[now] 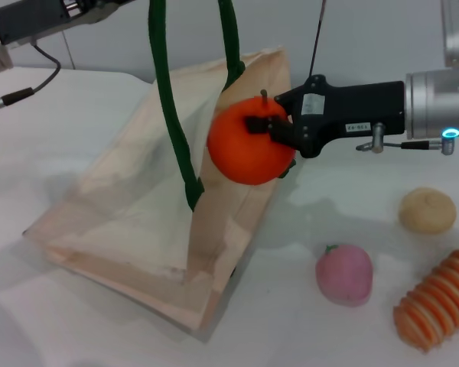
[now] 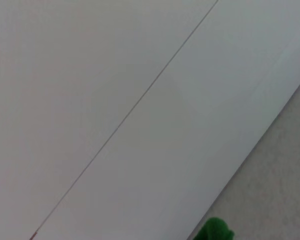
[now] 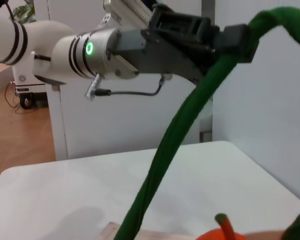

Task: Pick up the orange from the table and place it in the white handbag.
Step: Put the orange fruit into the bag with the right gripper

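The orange (image 1: 245, 153) is bright and round with a small dark stem. My right gripper (image 1: 262, 131) is shut on it and holds it in the air against the upper right edge of the white handbag (image 1: 145, 206). The bag's mouth is pulled up by its dark green handles (image 1: 168, 99), which run out of the top of the head view. In the right wrist view my left gripper (image 3: 230, 37) is shut on a green handle (image 3: 190, 115), and the orange's stem (image 3: 224, 226) shows. The left wrist view shows only a tip of green handle (image 2: 215, 231).
On the white table (image 1: 306, 321), to the right of the bag, lie a pale beige ball (image 1: 427, 210), a pink fruit (image 1: 344, 274) and a ribbed orange-and-cream item (image 1: 436, 298). The left arm (image 1: 30, 19) crosses the top left corner.
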`<action>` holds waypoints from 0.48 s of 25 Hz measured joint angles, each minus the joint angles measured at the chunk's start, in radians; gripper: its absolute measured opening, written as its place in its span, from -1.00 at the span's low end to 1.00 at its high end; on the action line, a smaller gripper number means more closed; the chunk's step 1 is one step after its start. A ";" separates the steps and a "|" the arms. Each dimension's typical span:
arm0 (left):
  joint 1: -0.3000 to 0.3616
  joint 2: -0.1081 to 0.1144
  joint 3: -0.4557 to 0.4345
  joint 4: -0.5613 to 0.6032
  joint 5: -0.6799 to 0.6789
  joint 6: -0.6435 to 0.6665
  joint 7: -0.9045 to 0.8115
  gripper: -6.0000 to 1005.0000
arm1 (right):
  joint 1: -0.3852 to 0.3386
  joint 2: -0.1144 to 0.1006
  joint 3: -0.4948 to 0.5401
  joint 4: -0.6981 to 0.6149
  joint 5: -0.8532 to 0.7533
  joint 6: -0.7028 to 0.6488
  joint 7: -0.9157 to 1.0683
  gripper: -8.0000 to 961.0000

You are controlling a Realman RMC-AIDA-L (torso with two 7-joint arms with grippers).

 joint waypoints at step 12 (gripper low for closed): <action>-0.006 0.002 0.000 0.005 0.002 0.001 0.000 -0.54 | -0.004 0.001 0.002 -0.020 0.008 -0.013 0.004 -0.87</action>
